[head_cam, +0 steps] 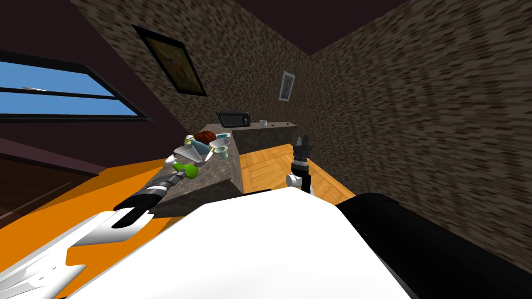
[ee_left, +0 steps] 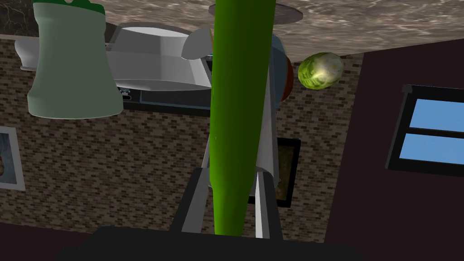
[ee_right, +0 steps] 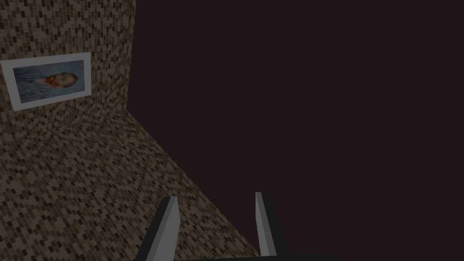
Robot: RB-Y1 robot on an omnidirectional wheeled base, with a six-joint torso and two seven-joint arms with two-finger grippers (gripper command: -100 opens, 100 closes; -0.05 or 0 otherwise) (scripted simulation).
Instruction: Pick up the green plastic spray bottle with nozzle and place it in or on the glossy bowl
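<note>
Grey stone desk (head_cam: 218, 179) crowded at its edge; my left claw (ee_left: 233, 174) grasps the green plastic spray bottle (ee_left: 235, 90); right claw (ee_right: 215, 195) released.

Cabbage (ee_left: 320, 70), microwave (head_cam: 233, 119) on ctr (head_cam: 221, 167).

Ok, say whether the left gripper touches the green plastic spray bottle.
Touching. Left wrist view: the left gripper presses both sides of the green plastic spray bottle.

Cup (ee_left: 72, 68) and likely cabbage (ee_left: 320, 70) stand close beyond the bottle (ee_left: 235, 113).
</note>
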